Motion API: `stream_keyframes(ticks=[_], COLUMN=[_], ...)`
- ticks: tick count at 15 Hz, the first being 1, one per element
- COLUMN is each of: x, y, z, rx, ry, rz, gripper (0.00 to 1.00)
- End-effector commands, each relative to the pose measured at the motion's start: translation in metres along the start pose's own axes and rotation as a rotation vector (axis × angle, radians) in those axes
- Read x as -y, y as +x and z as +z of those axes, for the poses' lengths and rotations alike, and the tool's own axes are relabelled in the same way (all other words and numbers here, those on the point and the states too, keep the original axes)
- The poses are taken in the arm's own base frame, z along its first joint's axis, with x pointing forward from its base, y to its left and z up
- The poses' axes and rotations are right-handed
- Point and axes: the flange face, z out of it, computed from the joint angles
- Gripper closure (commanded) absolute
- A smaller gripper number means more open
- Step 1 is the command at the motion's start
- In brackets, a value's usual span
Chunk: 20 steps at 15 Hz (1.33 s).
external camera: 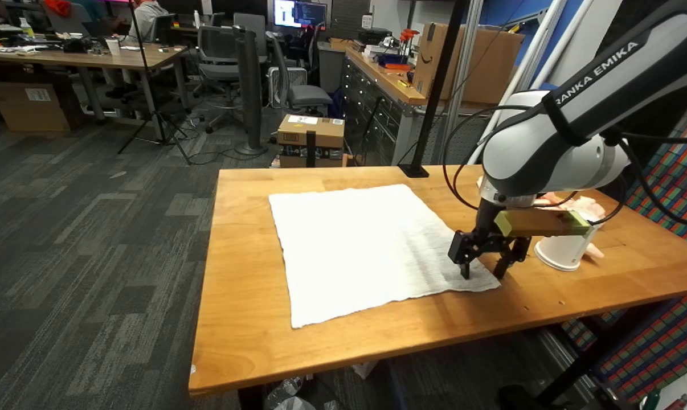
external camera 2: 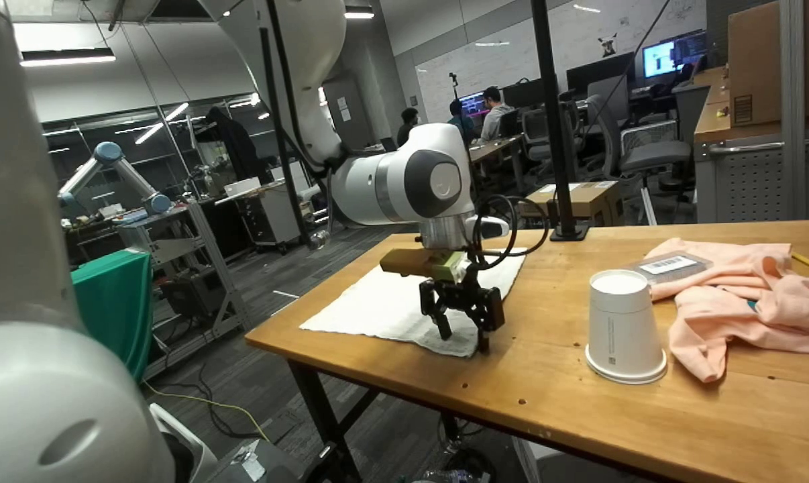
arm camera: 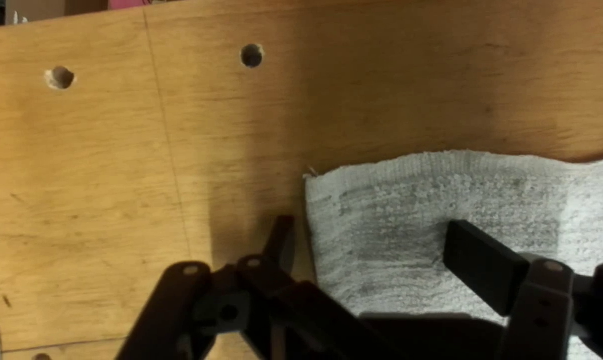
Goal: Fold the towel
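We have a wooden table [external camera: 343, 341] with a white towel [external camera: 349, 250] spread flat on it. At one corner of the towel we see the gripper [external camera: 482, 272], fingers [arm camera: 481, 265] wide apart, holding nothing: one over the towel, the other just past its edge.

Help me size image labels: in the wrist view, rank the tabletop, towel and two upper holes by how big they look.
1. Tabletop
2. Towel, cut off by the frame
3. Left hole and right hole: too alike to rank
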Motion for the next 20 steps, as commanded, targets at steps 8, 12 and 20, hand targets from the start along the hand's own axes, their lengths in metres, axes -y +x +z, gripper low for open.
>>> stream_keyframes(ticks=[8, 12, 20], x=[-0.019, -0.042, 0.004], y=[-0.012, -0.025, -0.016], z=[-0.006, -0.015, -0.093], rx=[0.066, 0.122, 0.126], ry=[-0.068, -0.162, -0.344], rz=[0.056, 0.117, 0.126], gripper=[0.97, 0.93, 0.93])
